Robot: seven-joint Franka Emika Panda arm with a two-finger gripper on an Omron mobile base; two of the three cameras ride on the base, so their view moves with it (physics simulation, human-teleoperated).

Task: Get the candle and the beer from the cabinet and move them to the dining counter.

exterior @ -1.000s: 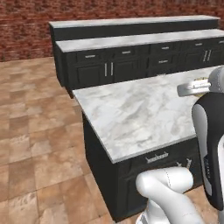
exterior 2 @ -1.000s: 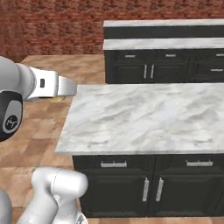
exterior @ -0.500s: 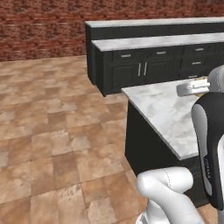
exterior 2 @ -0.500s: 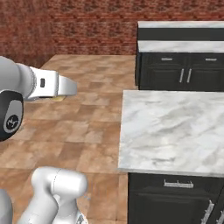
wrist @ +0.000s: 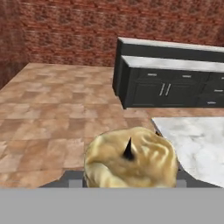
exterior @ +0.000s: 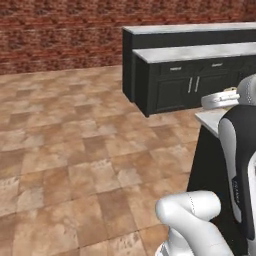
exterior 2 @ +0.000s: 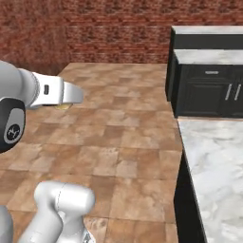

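The candle [wrist: 131,162], squat and tan-yellow with a dark wick, sits between my gripper's [wrist: 129,181] fingers in the hand view, and the gripper is shut on it. A sliver of the candle [exterior: 231,90] peeks over the gripper [exterior: 220,99] in the left base view. In the right base view the candle [exterior 2: 63,107] shows under the gripper [exterior 2: 71,96], held high above the tiled floor. The beer and the cabinet are out of view. A long two-level dark counter [exterior: 190,52] [exterior 2: 209,57] [wrist: 175,63] with a pale marble top stands ahead; no stools show, so I cannot tell whether it is the dining counter.
The marble-topped dark island [exterior: 210,117] [exterior 2: 213,152] [wrist: 197,140] is close on my right, its corner just below the hand. Open brown tile floor [exterior: 75,150] stretches left and ahead to a red brick wall [exterior 2: 95,33].
The base has swung, so the whole scene has slid right: the island now sits at the right edge and more floor shows. The candle stays in the gripper.
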